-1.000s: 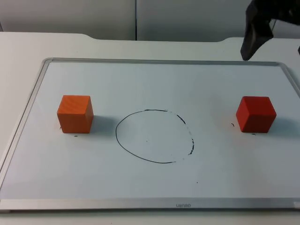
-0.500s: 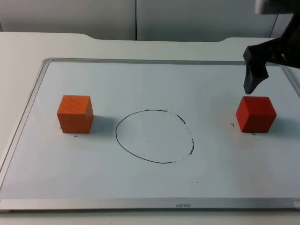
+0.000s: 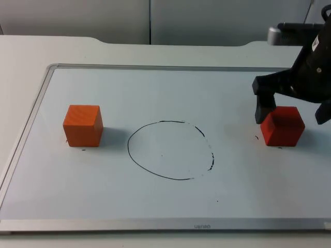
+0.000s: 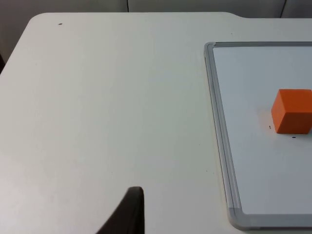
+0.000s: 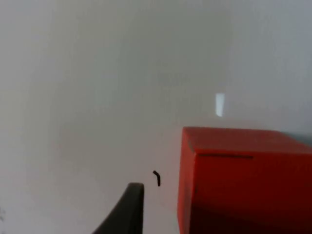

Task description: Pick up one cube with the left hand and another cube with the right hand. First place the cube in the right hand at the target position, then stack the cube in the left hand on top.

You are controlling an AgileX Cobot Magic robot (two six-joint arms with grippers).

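Note:
A red cube (image 3: 282, 126) sits at the right of the whiteboard (image 3: 155, 85). My right gripper (image 3: 294, 111) is down around it, open, one finger (image 3: 262, 109) at the cube's left side and the other at its right. The right wrist view has the red cube (image 5: 243, 180) close up beside a fingertip (image 5: 129, 209). An orange cube (image 3: 83, 125) rests at the board's left. A hand-drawn black circle (image 3: 129, 144) lies between the cubes. My left arm waits over the bare table left of the board, where a fingertip (image 4: 127, 214) and the orange cube (image 4: 292, 111) show.
The whiteboard's metal frame (image 3: 44, 90) runs around the work area, with white table (image 3: 31, 49) beyond it and the grey partition wall (image 3: 77, 15) at the back.
My right gripper has come down from the upper right corner and forward, and now straddles the red cube. Both cubes stay where they were.

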